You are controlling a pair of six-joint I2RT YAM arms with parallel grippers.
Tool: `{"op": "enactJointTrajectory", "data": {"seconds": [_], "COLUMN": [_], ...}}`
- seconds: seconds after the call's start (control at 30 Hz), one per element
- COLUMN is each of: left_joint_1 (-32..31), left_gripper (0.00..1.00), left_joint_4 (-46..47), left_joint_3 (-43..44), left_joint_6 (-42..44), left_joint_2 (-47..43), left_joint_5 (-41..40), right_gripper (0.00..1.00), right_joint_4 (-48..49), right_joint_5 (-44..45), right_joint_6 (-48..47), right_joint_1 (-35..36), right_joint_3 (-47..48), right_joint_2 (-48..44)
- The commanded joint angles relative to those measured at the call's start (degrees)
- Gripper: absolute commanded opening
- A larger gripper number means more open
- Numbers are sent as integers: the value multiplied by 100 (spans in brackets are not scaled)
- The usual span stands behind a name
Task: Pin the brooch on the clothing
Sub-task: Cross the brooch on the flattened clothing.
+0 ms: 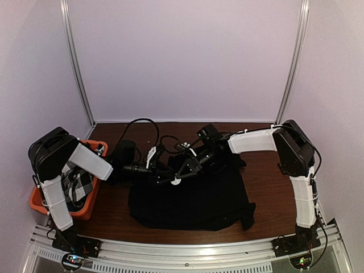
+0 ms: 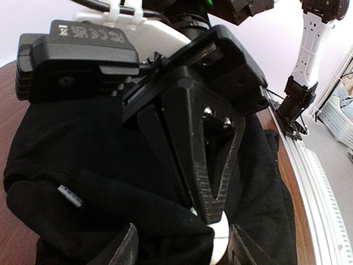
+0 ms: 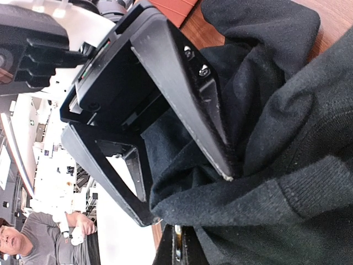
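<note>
The clothing (image 1: 193, 202), a black T-shirt, lies bunched on the brown table. Both grippers meet over its upper left edge. My right gripper (image 2: 212, 212) is shut, and the white round brooch (image 2: 222, 238) pokes out from its fingertips. From above the brooch (image 1: 175, 181) is a small white spot. My left gripper (image 2: 182, 251) has its jaws apart around a raised fold of the shirt (image 2: 138, 221), with the brooch just inside its right finger. In the right wrist view the left gripper (image 3: 190, 199) straddles that fold (image 3: 265, 204), just above the shut right gripper (image 3: 179, 245).
An orange bin (image 1: 85, 213) holding a black-and-white checked cloth (image 1: 77, 185) stands at the table's left edge, beside the left arm. Black cables loop behind the grippers (image 1: 142, 122). An aluminium rail (image 1: 187, 253) runs along the near edge.
</note>
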Motion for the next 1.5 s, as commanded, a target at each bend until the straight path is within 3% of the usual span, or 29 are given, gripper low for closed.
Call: {"op": "enactJointTrajectory", "data": {"seconds": [0.0, 0.43, 0.77, 1.03, 1.17, 1.47], "left_joint_1": [5, 5, 4, 0, -4, -3], "left_gripper": [56, 52, 56, 59, 57, 43], "left_joint_4": [-93, -216, -168, -531, -512, -515], "left_joint_3": [172, 283, 315, 527, 578, 657], "left_joint_6": [140, 59, -56, 110, 59, 10], "left_joint_2": [176, 351, 514, 607, 648, 776], "left_joint_5": [159, 262, 655, 828, 952, 1161], "right_gripper": [0, 0, 0, 0, 0, 0], "right_joint_4": [-42, -549, -671, -1321, -1847, -2017], "right_joint_5": [-257, -254, -317, -295, -252, -142], "right_joint_6": [-143, -553, -713, -1301, -1728, -1841], "right_joint_1": [58, 74, 80, 151, 233, 296], "right_joint_3": [31, 164, 204, 517, 740, 913], "right_joint_2": [-321, -322, -312, -154, 20, 86]}}
